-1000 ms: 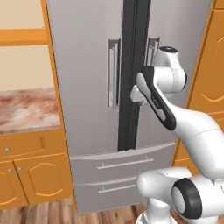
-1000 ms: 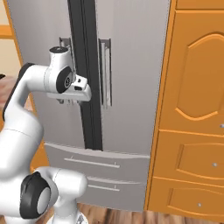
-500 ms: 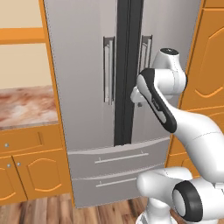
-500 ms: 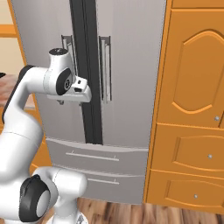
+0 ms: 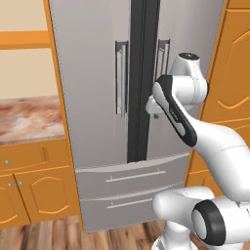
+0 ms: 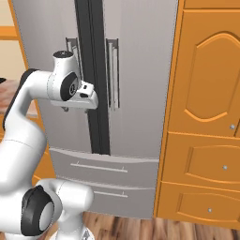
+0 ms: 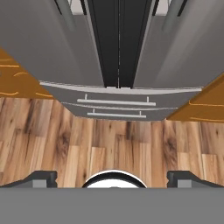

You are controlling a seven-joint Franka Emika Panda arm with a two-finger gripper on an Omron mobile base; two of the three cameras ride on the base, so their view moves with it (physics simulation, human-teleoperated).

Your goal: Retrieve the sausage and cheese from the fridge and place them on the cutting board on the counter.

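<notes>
Left base view: you face the fridge [image 5: 97, 97] square on, both upper doors shut, the black seam between them running down from 12 o'clock.
Arm: your white arm rises from 5 o'clock and bends up to the hand at about 2 o'clock, held just in front of the right-hand door.
Handles [image 5: 120, 78]: two vertical bars flank the seam; the hand sits close to the right one, and you cannot tell from here whether it touches.
Counter [image 5: 27, 119]: marbled pink-and-white top at 9 o'clock, beside the fridge, over orange cabinets [image 5: 29, 188].
Right base view: the hand sits at 10 o'clock, over the seam and the left bar; tall orange cupboards [image 6: 206, 108] stand at 3 o'clock.
Hand view: you look down the fridge front; the two lower drawers [image 7: 116, 103] lie at 12 o'clock, wooden floor [image 7: 109, 144] below them.
Gripper [image 7: 112, 178]: the fingers [image 7: 41, 178] stand wide apart at 7 and 5 o'clock, nothing between them.
Sausage and cheese: you cannot see them with the doors closed.
</notes>
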